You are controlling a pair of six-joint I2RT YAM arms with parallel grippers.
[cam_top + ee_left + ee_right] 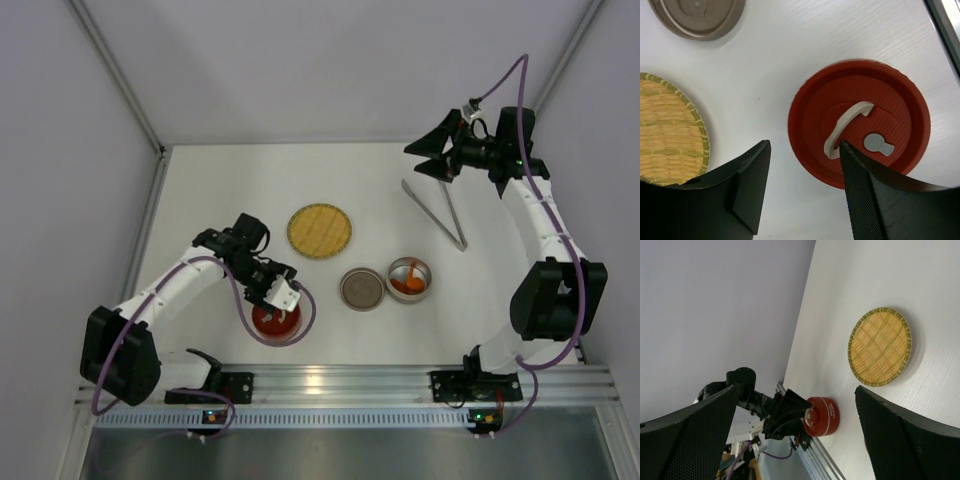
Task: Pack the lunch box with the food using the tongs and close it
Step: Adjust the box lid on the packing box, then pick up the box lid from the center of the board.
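Observation:
The red round lunch box (pixel 275 322) stands near the front left with its red lid on; the lid (pixel 900 105) carries a white curved handle (pixel 847 122). My left gripper (pixel 805 145) hangs open just above it, one finger (pixel 862 200) over the lid's near edge and the other over bare table, nothing held. Orange food (pixel 405 286) lies in an open steel tin (pixel 429 272). The silver tongs (pixel 437 213) lie on the table at the back right. My right gripper (pixel 437 158) is raised beyond them, open and empty.
A round yellow woven plate (pixel 320 231) sits mid-table. A grey-brown round lid (pixel 362 289) lies between the red box and the food tin. White walls close the left, back and right sides. An aluminium rail (pixel 340 380) runs along the front edge.

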